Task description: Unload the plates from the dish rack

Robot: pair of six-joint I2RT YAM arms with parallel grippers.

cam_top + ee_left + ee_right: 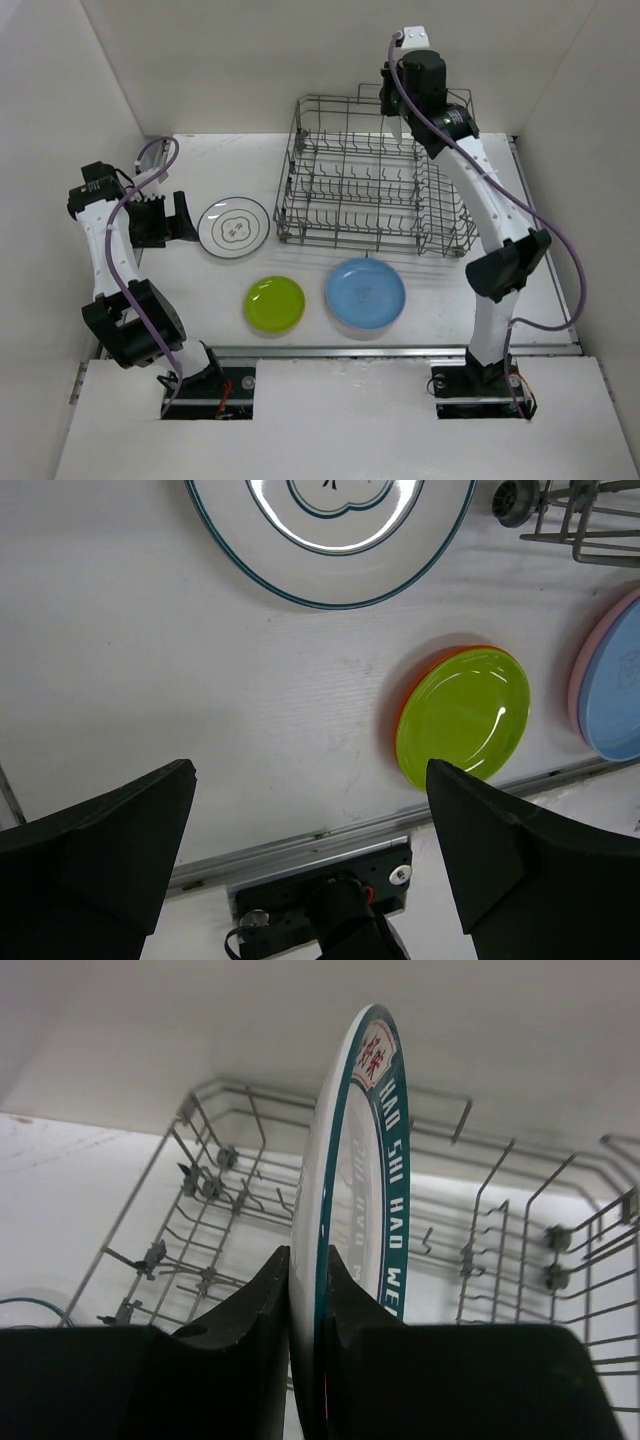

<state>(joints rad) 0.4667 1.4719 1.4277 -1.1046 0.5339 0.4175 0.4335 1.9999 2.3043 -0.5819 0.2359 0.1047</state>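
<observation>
**Right pincer grips a green-rimmed plate at the rack; left pincer spread and empty**

At the left side of the table (230, 165), the left pincer (165, 218) hangs with its jaws spread wide and nothing between them; its wrist view shows bare table and a metal rail between the two black fingers (110, 845).

Just to its right lies a white patterned plate (233, 227), flat on the table, with a thin dark ring near its edge and a small motif at its centre. Nearer the arm bases sits the small lime green plate (275, 303). The left wrist view shows it resting on an orange plate (404, 702), of which only a sliver of rim peeks out.

Beside that pair, further right, the light blue plate (366, 293) lies flat. In the left wrist view a pink plate (588, 652) shows beneath it as a crescent. These two stacks sit close together, apart from the white one.

Behind them, in the middle of the table, stands the dish rack (370, 190), a grey wire basket with rows of upright tines.

Over the rack's far right part, the right pincer (398, 112) points almost sideways. Its wrist camera shows it clamped on a plate with dark green rim (352, 1200), held upright and edge-on, with lettering along the band. The plate's lower edge is hidden behind the fingers (250, 1340), so whether it touches the rack cannot be told.
</observation>
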